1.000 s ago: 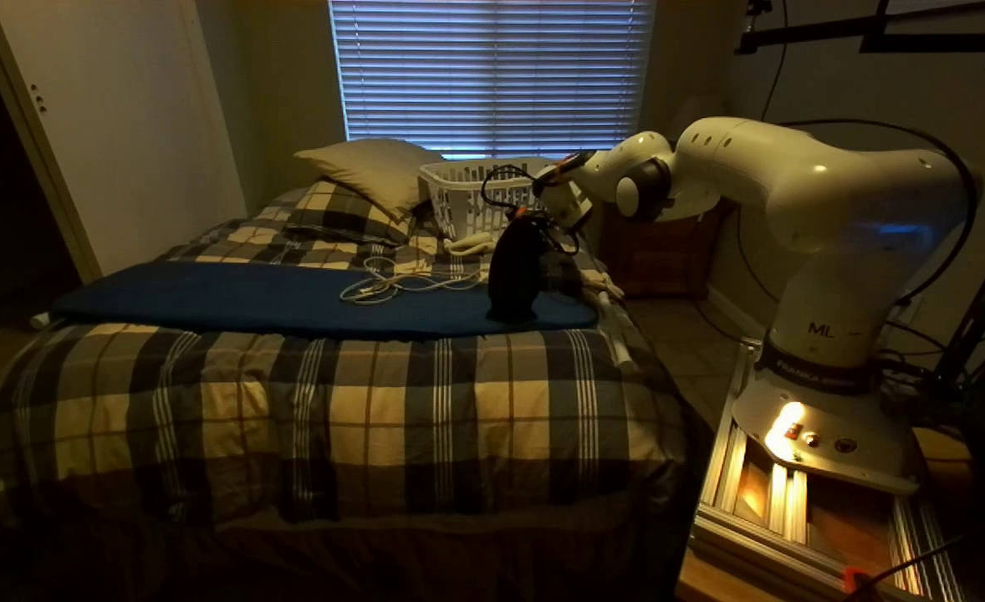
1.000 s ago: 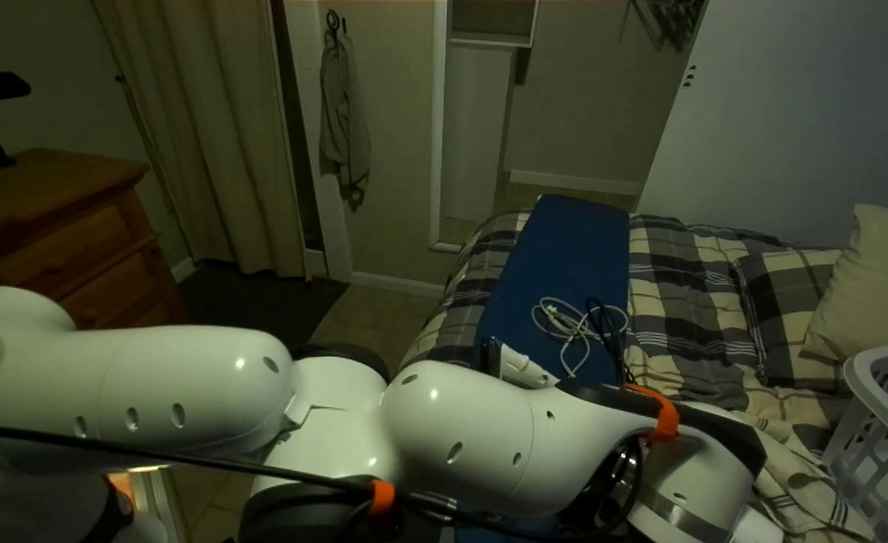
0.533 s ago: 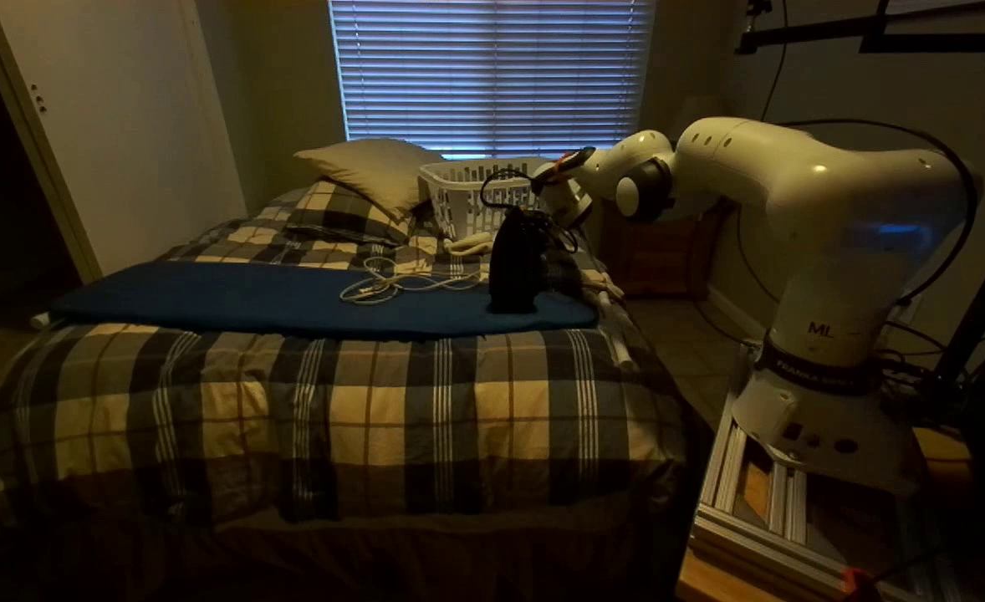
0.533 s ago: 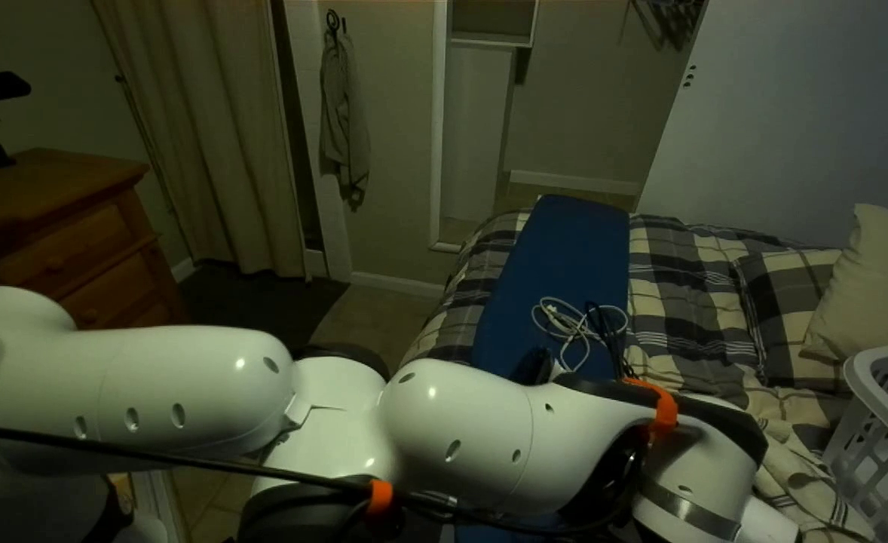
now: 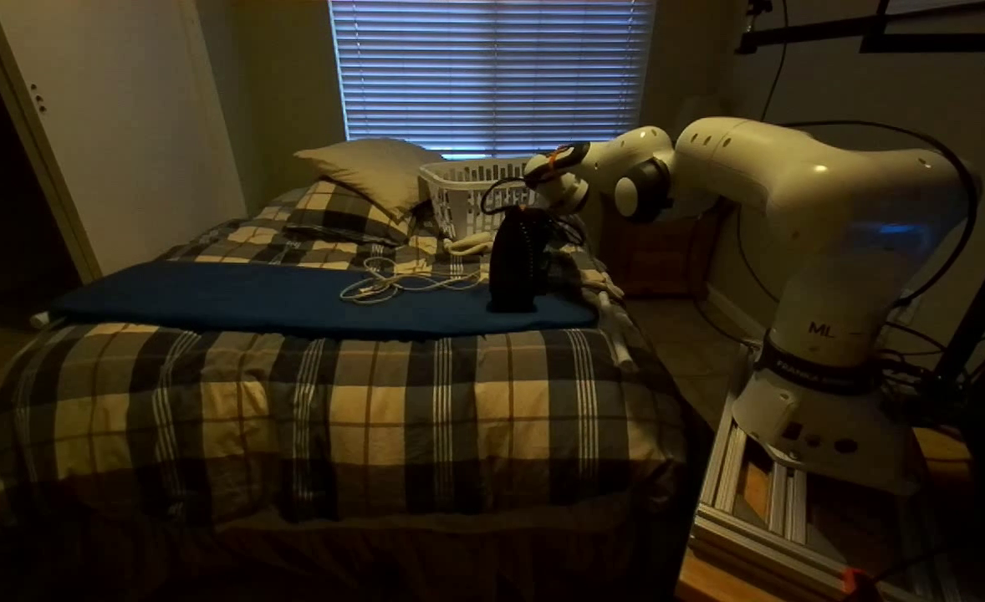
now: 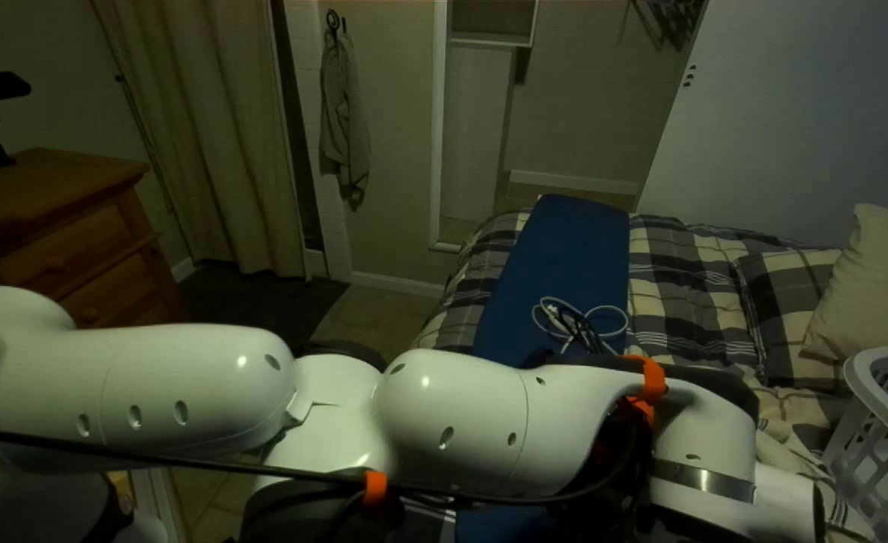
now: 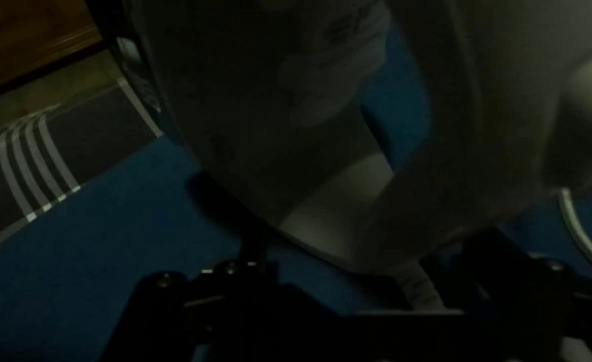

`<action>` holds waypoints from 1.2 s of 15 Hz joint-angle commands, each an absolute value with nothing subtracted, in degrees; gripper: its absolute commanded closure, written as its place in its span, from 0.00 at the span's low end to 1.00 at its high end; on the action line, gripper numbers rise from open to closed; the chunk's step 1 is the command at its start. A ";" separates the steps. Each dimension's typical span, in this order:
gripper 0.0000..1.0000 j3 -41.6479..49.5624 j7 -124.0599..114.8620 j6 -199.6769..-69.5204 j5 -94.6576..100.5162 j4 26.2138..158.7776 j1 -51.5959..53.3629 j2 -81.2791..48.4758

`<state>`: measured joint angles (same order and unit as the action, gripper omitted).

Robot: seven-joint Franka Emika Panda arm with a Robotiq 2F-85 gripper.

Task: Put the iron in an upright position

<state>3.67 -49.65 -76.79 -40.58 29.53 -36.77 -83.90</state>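
Observation:
The iron stands dark on the blue board near its right end, narrow tip up, in an exterior view. In the wrist view the same iron looms large and pale grey, with its handle at the right. My gripper enters from the bottom there, jaws spread wide around the iron's near end. A gap shows between the left finger and the iron; contact on the right is too dark to tell. Loops of thin pale cord lie on the board. The arm hides the iron in an exterior view.
A white slatted basket stands on the bed behind the iron, with a cream pillow to its left. White bars stick out from the board's right end. A black cable loop hangs off my wrist.
Over the last second the iron's base has shifted slightly and its tip has come up straighter. My wrist has tilted, and the arm now covers the iron in an exterior view.

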 commanded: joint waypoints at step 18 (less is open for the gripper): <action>0.00 -1.26 -26.20 -82.50 -21.23 27.06 -35.57 -70.62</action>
<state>-0.54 -28.89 -83.99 -23.76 25.16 -35.68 -74.02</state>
